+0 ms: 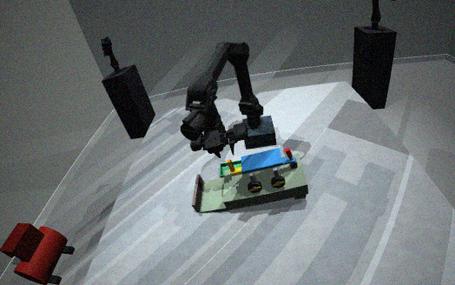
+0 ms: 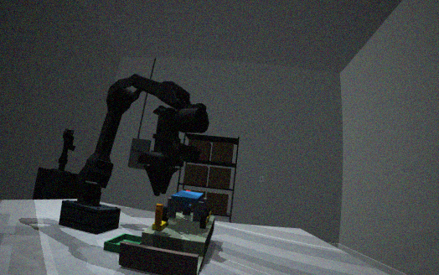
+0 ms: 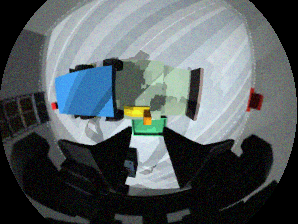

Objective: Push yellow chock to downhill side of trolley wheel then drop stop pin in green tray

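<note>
The blue trolley (image 1: pixel 262 160) (image 2: pixel 188 195) (image 3: pixel 85 92) stands on the pale green ramp (image 1: pixel 213 197) (image 2: pixel 176 240) (image 3: pixel 177 90). The red-headed stop pin (image 1: pixel 288 153) (image 3: pixel 54 105) is at its uphill end. The yellow chock (image 1: pixel 235 170) (image 2: pixel 161 225) (image 3: pixel 135 111), with its orange handle upright, sits at the ramp's tray-side edge, just downhill of the tray-side lower wheel; whether they touch is hard to tell. My gripper (image 1: pixel 225 155) (image 2: pixel 157 194) (image 3: pixel 147 129) is open and empty, above the chock and clear of the handle. The green tray (image 1: pixel 221 170) (image 2: pixel 110 250) (image 3: pixel 148 134) lies beside the ramp.
A brown end board (image 1: pixel 198 193) (image 2: pixel 159 257) (image 3: pixel 196 95) closes the ramp's low end. The arm's base block (image 1: pixel 260 132) (image 2: pixel 89 216) stands behind the tray and ramp. Dark pedestals (image 1: pixel 129 102) (image 1: pixel 374 65) and a red object (image 1: pixel 41 256) (image 3: pixel 255 99) are farther off.
</note>
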Controlling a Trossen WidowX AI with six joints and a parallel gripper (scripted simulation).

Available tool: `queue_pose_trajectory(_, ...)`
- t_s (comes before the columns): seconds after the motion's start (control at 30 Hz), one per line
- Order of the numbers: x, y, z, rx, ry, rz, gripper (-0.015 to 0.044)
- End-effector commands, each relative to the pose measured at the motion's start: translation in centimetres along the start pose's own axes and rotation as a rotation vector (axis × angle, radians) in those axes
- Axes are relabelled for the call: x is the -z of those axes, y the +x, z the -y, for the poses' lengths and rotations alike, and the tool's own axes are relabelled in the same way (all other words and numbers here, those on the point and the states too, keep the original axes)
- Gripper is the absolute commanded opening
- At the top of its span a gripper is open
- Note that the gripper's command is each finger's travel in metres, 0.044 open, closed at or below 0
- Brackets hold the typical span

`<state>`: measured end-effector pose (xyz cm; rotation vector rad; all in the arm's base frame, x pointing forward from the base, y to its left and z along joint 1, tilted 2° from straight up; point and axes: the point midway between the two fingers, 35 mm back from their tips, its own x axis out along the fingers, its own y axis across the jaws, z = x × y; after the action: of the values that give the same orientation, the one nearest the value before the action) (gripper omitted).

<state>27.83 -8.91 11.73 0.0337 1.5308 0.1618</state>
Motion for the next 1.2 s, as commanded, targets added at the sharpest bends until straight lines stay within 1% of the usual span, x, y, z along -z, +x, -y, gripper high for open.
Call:
queue_pose_trajectory(0.0, 0.0, 0.2, 0.0, -0.002, 0.001, -0.004, 0.0295)
queue_pose_trajectory(0.07, -0.3, -0.1, -0.4, 0.008, 0.005, 0.017, 0.0242)
queue_pose_trajectory(0.13, -1.3, -0.9, -1.4, 0.031, 0.018, 0.077, 0.019)
queue_pose_trajectory(0.6, -3.1, -1.5, -7.3, -0.068, 0.531, 0.07, 0.019)
queue_pose_trajectory(1.17, -3.6, -2.1, -14.6, -0.157, 1.168, -0.045, 0.019)
